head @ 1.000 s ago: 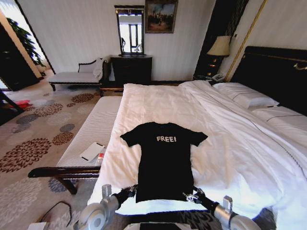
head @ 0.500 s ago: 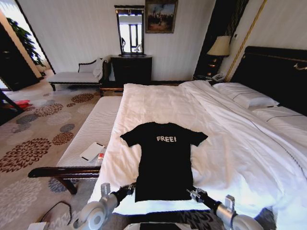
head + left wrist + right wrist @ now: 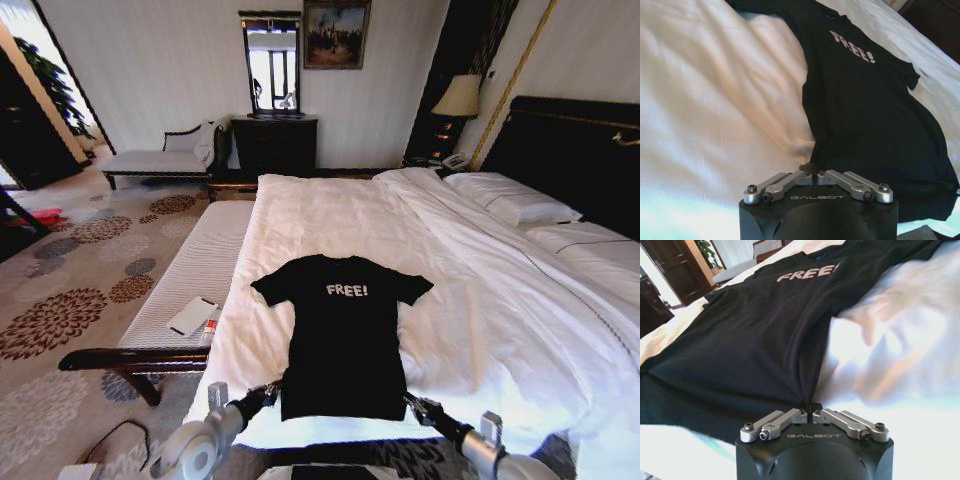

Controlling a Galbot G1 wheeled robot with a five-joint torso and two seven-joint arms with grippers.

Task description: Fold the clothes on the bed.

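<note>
The left tool (image 3: 268,392) and right tool (image 3: 412,405) each pinch a near hem corner of the black soft-fabric "FREE!" T-shirt (image 3: 343,330), spread flat on the large white-sheeted bed (image 3: 480,300), apparently ready for folding.

Pretty fancy hotel-style room. Pale striped-panel walls (image 3: 180,70), a patterned carpet with brown flower medallions (image 3: 60,300), and a dark wooden dresser (image 3: 274,145) with a tall mirror (image 3: 272,62) on top and a framed painting (image 3: 336,33) beside it. A white-cushioned dark-wood chaise (image 3: 160,158) sits against the far wall, and a cream-shaded bedside lamp (image 3: 459,98) stands in the corner. Daylight comes in from the left, by a leafy green plant (image 3: 48,80).
</note>
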